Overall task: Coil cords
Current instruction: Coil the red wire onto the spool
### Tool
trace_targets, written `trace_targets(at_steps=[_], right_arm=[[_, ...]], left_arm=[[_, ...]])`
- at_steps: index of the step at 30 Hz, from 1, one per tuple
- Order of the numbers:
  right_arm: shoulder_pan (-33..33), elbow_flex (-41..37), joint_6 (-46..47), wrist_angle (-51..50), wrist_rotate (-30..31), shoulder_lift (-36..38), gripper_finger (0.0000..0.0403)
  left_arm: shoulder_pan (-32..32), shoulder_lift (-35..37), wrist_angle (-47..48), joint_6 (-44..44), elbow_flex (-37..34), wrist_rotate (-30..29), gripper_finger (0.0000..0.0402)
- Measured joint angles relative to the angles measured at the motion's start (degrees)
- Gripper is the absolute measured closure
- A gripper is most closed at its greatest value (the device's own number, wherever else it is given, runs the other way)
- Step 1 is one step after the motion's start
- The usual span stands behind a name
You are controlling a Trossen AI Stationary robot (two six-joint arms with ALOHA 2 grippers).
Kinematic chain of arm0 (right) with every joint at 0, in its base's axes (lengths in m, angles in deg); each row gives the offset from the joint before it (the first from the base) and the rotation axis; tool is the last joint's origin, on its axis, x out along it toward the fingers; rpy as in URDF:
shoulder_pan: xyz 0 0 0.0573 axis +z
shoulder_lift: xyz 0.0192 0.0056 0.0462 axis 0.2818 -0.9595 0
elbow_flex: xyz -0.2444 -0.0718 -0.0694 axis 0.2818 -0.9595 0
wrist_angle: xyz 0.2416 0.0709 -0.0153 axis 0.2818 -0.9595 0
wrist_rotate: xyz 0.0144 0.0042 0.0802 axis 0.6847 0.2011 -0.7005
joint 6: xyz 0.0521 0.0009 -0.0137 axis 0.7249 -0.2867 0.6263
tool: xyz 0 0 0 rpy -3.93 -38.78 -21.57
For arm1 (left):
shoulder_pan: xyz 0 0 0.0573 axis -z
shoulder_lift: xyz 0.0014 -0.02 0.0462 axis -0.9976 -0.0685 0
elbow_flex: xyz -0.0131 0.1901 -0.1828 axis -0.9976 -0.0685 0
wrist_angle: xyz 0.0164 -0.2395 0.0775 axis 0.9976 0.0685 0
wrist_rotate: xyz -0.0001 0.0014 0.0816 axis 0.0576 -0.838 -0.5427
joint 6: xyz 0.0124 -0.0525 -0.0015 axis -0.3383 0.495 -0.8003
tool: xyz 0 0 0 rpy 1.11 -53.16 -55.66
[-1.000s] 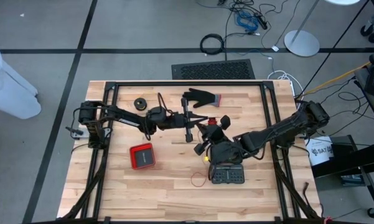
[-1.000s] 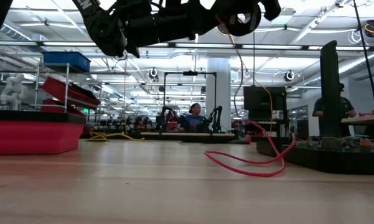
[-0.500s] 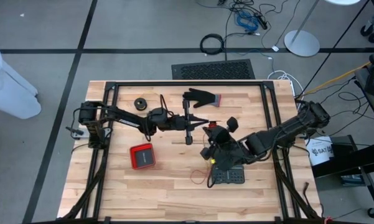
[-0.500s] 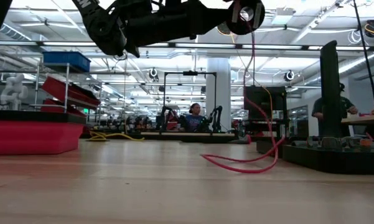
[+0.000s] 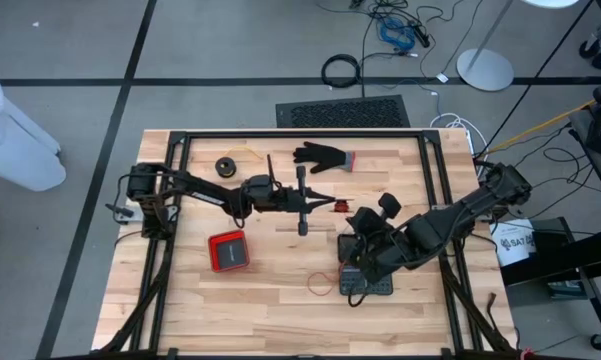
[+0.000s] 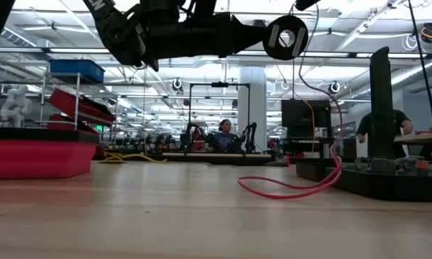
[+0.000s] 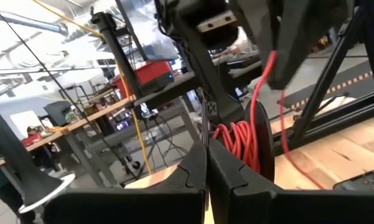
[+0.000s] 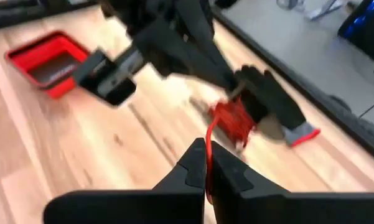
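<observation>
Our left hand [image 5: 332, 207] is clamped on the red cord [image 7: 238, 138] coil above the tabletop's [image 5: 270, 300] middle; our right hand [image 8: 206, 163], nearer the front edge, pinches the cord's tail.

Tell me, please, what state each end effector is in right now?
Left end effector: closed on the red cord coil.
Right end effector: closed on the cord's strand.

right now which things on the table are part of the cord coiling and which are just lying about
In the job:
- red cord, partly coiled
- left hand, shut on the coil
- right hand, shut on the cord's tail

Lying about:
- black glove
- red tray
- small black spool
- black keypad-like device
</observation>
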Motion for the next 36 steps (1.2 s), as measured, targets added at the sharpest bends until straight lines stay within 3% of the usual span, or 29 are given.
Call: trace_targets(at_steps=[5,12,19,23,30,36], right_arm=[[2.1,0.0,2.2,-2.7,-0.6,0.0,0.0403],[4.4,0.0,11.5,-15.0,-0.2,0.0,0.0403],[4.7,-4.7,12.0,-14.9,1.4,0.0,0.0403],[4.7,-9.8,12.2,-10.3,2.9,0.0,0.0402],[4.5,-20.0,8.8,6.6,8.5,0.0,0.0383],[4.1,-25.8,7.9,15.8,9.8,0.0,0.0376]], left_arm=[[0.1,0.0,1.0,0.1,0.0,0.0,0.0401],[0.5,0.1,1.0,0.5,0.1,1.5,0.0401],[0.7,0.2,-1.2,4.7,0.1,4.0,0.0401],[0.7,0.6,-1.5,7.0,0.1,4.8,0.0401],[0.5,1.0,-5.5,14.5,0.1,8.2,0.0401],[0.4,1.0,-7.0,15.5,0.1,9.0,0.0401]])
